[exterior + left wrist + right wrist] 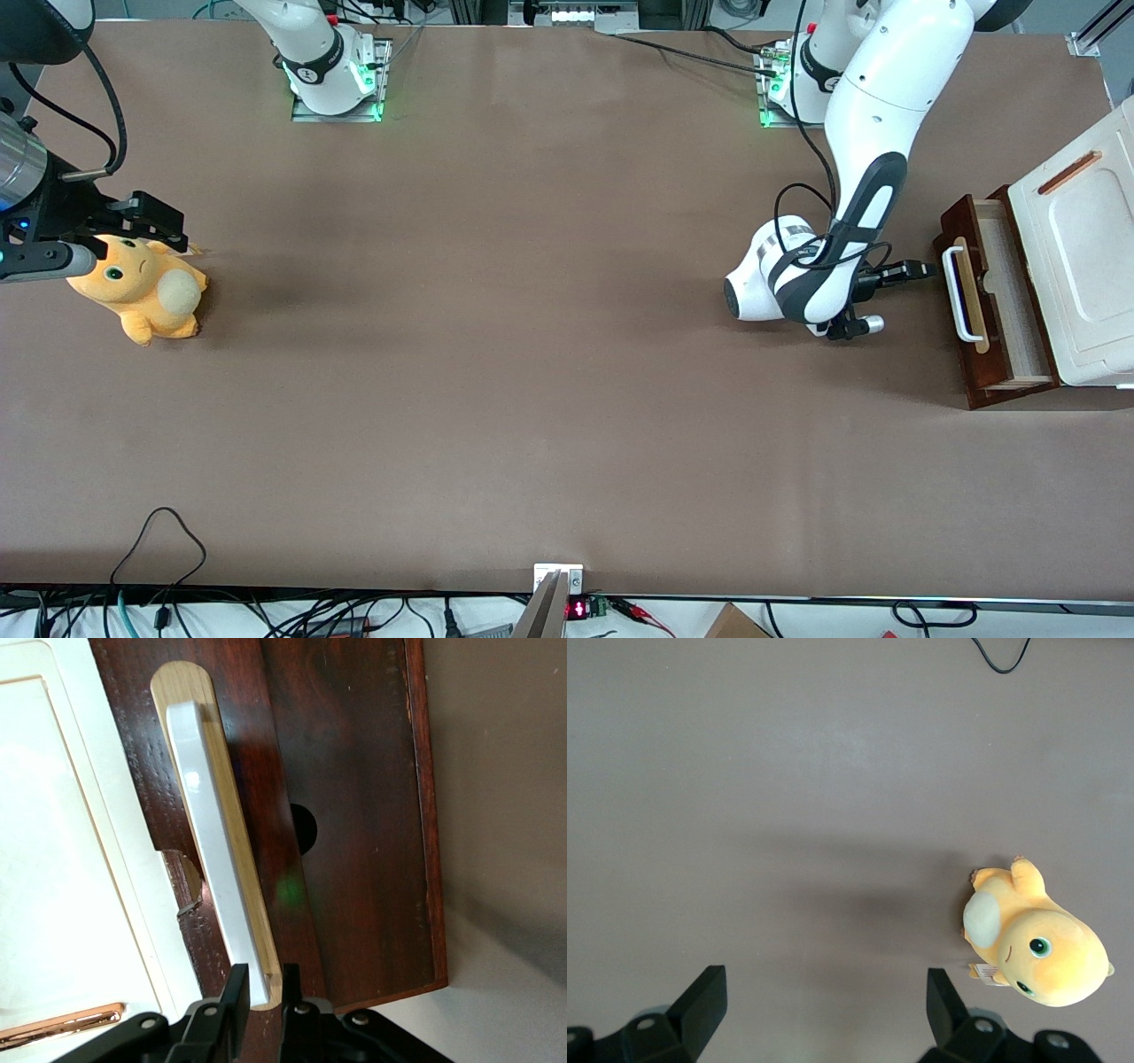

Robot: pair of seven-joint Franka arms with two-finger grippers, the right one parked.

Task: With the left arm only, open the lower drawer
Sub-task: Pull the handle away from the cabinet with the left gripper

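Dark reddish-brown wooden lower drawer (pixel 992 306) with white U-shaped bar handle (pixel 959 293) sits pulled out beneath the white cabinet (pixel 1085 266), at the working arm's table end. Small black two-finger claw (pixel 262 990) sits at the handle's end, fingers narrow, one each side, contact unclear. Orange plush toy (pixel 142 288) lies well apart at the parked arm's end.

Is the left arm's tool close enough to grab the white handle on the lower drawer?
Probably yes. The tool sits right at the white handle of the lower drawer, with nothing between them.
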